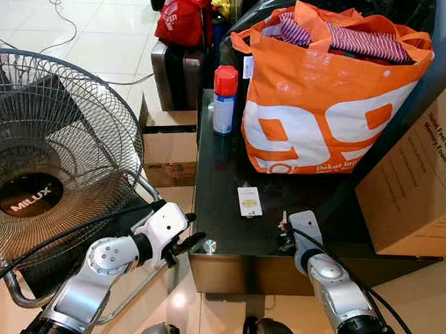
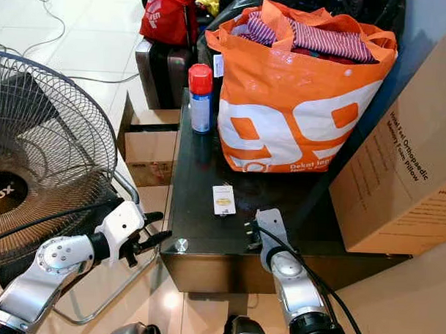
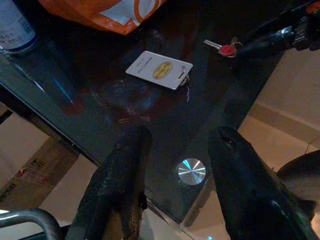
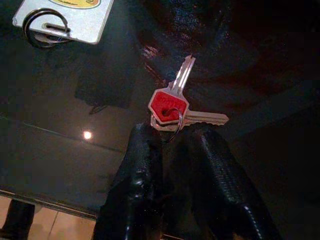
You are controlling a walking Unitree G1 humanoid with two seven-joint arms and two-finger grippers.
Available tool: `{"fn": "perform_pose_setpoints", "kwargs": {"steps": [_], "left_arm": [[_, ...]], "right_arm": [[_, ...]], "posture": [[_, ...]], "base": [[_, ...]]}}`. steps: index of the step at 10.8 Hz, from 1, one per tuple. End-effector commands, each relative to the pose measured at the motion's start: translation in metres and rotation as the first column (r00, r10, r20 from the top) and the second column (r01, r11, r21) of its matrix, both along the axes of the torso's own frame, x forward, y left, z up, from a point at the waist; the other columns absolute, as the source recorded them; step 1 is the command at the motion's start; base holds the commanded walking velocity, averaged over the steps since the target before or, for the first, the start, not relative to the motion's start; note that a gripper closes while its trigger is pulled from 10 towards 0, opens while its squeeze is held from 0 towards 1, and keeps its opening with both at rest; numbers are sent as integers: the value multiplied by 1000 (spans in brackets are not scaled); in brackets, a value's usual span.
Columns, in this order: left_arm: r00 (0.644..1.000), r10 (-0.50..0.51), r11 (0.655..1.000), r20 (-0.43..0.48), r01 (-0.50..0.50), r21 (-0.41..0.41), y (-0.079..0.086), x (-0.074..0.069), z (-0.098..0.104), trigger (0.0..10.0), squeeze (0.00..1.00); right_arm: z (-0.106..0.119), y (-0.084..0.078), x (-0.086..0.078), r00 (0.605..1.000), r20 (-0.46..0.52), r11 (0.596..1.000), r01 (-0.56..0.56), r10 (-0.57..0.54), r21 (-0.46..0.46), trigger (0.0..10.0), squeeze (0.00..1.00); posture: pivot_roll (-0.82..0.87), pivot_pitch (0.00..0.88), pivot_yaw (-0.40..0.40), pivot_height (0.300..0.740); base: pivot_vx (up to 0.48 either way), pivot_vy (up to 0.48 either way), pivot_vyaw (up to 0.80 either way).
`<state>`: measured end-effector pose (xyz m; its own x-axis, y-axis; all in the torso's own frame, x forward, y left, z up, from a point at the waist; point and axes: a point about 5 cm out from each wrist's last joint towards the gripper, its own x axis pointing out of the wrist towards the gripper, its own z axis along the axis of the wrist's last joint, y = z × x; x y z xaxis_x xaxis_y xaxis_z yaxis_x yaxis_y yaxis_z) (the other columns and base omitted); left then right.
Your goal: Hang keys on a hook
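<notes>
Two keys (image 4: 170, 107) on one ring, the upper one red-headed, lie flat on the black glass table (image 1: 223, 174) near its front edge. My right gripper (image 4: 175, 135) comes in over that edge, with its fingers drawn narrow around the ring. From the head the keys (image 1: 283, 220) are mostly hidden behind the right gripper (image 1: 285, 231). A white tag card (image 1: 249, 201) with a yellow emblem and its own ring lies just left of the keys. My left gripper (image 1: 191, 243) hovers open at the table's front left corner with nothing between its fingers.
An orange bag (image 1: 320, 104) full of clothes and a red-capped spray can (image 1: 224, 100) stand at the back of the table. A large floor fan (image 1: 55, 154) is close on the left. A cardboard box (image 1: 420, 181) leans on the right. A metal stud (image 3: 191, 171) marks the table corner.
</notes>
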<state>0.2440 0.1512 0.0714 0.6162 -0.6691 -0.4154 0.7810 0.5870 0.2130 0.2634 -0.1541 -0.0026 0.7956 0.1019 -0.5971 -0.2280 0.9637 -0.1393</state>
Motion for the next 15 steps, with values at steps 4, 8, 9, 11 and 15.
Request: {"fn": "perform_pose_setpoints", "kwargs": {"steps": [4, 8, 9, 11, 15], "left_arm": [[1000, -7, 1000, -4, 7, 5, -1, 0, 0, 10000, 0], [1000, -4, 1000, -5, 4, 8, 1, 0, 0, 10000, 0], [1000, -3, 1000, -6, 3, 9, 1, 0, 0, 10000, 0], [1000, -3, 1000, -6, 3, 8, 2, 0, 0, 10000, 0], [1000, -5, 1000, -6, 5, 8, 2, 0, 0, 10000, 0]], "right_arm": [[4, -1, 4, 1000, 14, 1000, 25, -25, 13, 5843, 0], [4, 0, 8, 999, 17, 999, 35, -35, 7, 10000, 0], [4, 0, 8, 999, 16, 999, 35, -35, 4, 10000, 0], [3, 0, 8, 999, 13, 999, 35, -35, 2, 10000, 0], [0, 0, 7, 999, 0, 999, 32, -32, 0, 10000, 0]], "posture": [[-89, 125, 19, 740], [-85, 135, 20, 740], [-85, 135, 20, 740], [-85, 137, 21, 740], [-83, 141, 23, 740]], "base": [[0, 0, 0], [0, 0, 0], [0, 0, 0], [0, 0, 0], [0, 0, 0]]}}
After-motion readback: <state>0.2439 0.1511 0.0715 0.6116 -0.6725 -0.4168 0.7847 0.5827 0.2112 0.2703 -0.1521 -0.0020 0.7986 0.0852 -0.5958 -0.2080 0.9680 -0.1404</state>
